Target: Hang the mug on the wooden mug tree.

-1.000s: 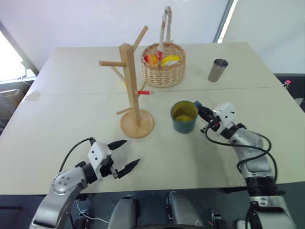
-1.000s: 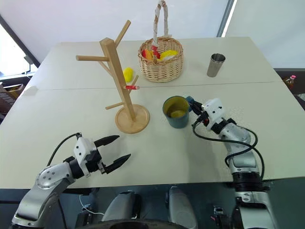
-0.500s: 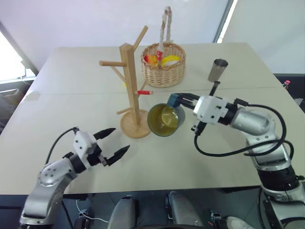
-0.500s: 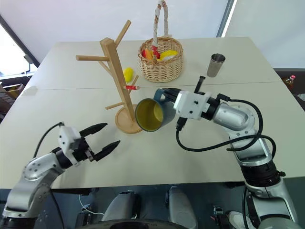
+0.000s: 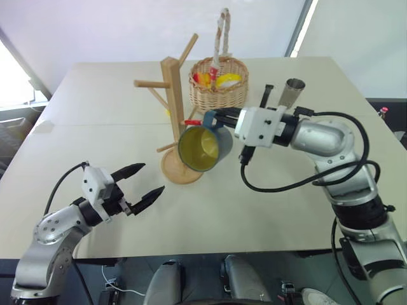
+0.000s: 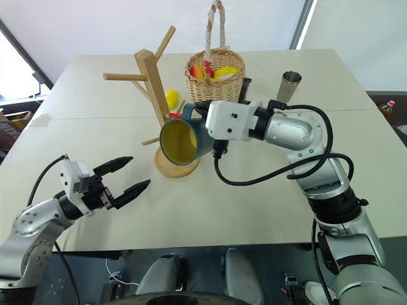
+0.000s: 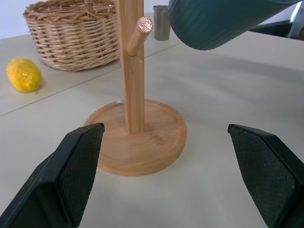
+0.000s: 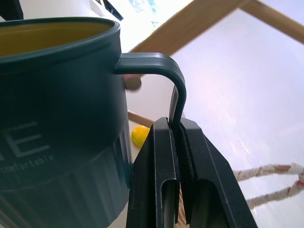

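Nearest, the left gripper (image 5: 141, 185) hovers low over the table (image 5: 267, 210), its 2 fingers spread, empty. Beyond it the right gripper (image 8: 176, 137) is pinched tight on the mug (image 5: 202, 147) handle, mug tipped sideways in the air beside the wooden mug tree (image 5: 176, 114). I'd line the handle loop with the red-tipped peg, then slide on slowly. Right arm reaches level across, toward the post.

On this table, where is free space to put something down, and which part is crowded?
Free: the near table strip between the left gripper and the right arm, and the far left corner behind the wooden mug tree. Crowded: the middle, where the mug, basket, lemon and steel tumbler cluster.
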